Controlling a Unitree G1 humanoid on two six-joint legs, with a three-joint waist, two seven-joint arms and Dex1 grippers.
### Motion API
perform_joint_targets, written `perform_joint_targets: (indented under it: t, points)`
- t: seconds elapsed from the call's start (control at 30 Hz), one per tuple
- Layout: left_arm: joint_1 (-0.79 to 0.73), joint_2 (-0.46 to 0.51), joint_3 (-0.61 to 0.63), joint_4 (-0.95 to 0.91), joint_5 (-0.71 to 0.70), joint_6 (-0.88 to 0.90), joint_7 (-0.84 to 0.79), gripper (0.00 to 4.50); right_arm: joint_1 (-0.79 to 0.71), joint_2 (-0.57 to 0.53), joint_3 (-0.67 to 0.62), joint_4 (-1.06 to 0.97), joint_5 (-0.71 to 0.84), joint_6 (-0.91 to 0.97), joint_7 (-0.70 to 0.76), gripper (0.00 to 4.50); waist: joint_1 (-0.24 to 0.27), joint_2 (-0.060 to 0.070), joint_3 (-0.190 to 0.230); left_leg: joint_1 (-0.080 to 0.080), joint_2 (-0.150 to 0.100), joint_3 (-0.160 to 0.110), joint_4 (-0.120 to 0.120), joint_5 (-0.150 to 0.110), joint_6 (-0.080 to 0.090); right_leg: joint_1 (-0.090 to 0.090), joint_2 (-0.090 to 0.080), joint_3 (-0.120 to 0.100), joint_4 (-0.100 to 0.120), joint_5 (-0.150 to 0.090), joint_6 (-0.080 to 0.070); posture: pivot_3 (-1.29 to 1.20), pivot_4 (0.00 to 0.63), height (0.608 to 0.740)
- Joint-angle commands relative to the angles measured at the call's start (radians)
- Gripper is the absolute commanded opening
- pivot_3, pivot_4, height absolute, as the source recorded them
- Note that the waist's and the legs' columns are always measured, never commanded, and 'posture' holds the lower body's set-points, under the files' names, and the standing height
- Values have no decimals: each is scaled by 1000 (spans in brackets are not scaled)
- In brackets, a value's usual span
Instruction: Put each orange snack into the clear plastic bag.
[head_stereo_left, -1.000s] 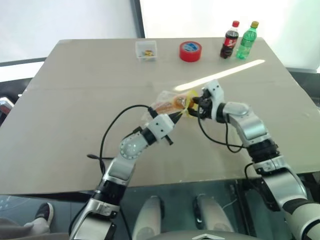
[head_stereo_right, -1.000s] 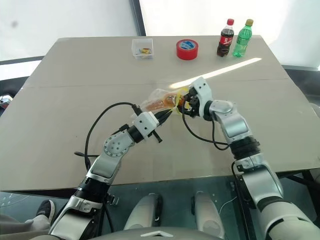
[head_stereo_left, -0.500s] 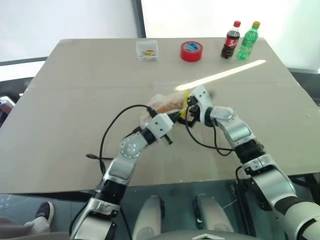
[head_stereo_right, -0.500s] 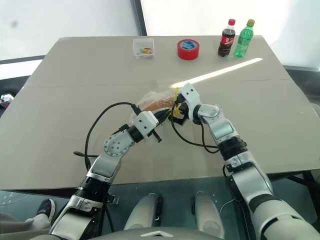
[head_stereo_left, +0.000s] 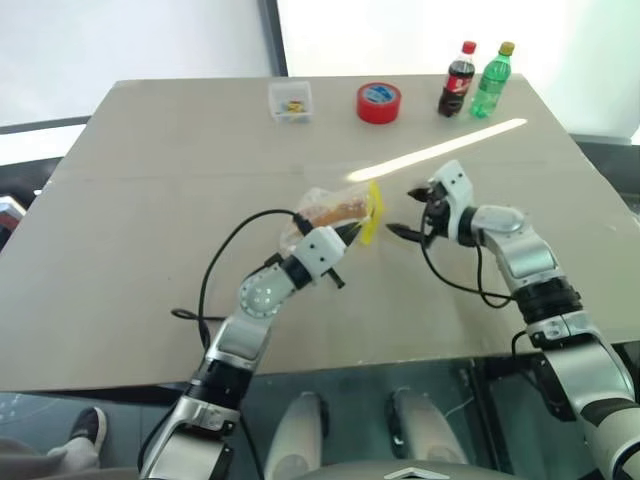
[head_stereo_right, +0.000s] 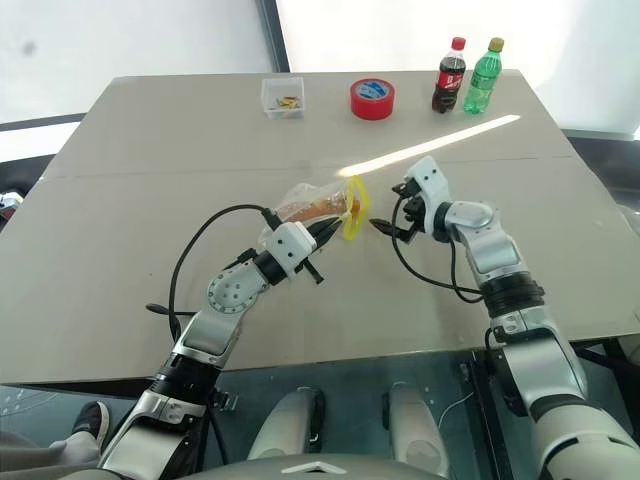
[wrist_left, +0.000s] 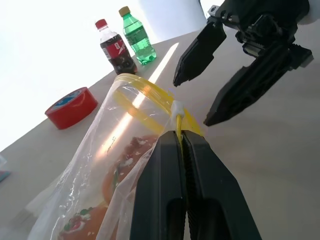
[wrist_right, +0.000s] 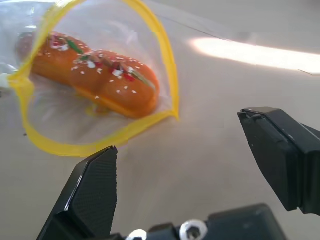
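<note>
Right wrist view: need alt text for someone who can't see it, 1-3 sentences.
Two orange snacks lie end to end inside the clear plastic bag, seen through its open mouth ringed by the yellow zip strip. The right end effector sits just outside the mouth, fingers spread wide and holding nothing, over a tan table crossed by a bright streak of light.

Snacks (wrist_right: 95, 80) in bag (head_stereo_left: 335, 215) (table behind).
</note>
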Motion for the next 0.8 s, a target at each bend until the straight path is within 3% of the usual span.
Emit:
perform_joint_targets:
  t: [0.03,0.43,0.53,0.63,0.8]
  points:
    - [-11,1,11,-15,-9,-21,4,0,-54,41,-25,63,8,-29,-35,4449,0,0,0,0,0,0,0,0,0,0,0,0,0,0,0,0,150,740]
    - [-4,11,13,-27,-4,-17,10,0,-247,168,-104,407,60,-150,-34,4449,3,0,0,-1,0,0,0,0,0,0,-1,0,-1,0,0,0,150,740]
    - [-4,10,13,-28,-3,-16,13,0,-280,173,-115,474,58,-179,-32,3676,1,1,0,-1,0,0,0,0,0,0,0,0,0,0,0,0,150,740]
    - [-5,9,12,-28,-1,-15,17,0,-301,176,-127,524,58,-201,-26,2161,1,1,0,0,0,0,0,0,0,0,0,0,0,0,0,0,150,740]
    - [-4,8,11,-31,2,-14,21,0,-319,185,-137,565,57,-231,-16,66,1,1,0,0,0,0,0,0,0,0,0,0,0,0,0,0,150,740]
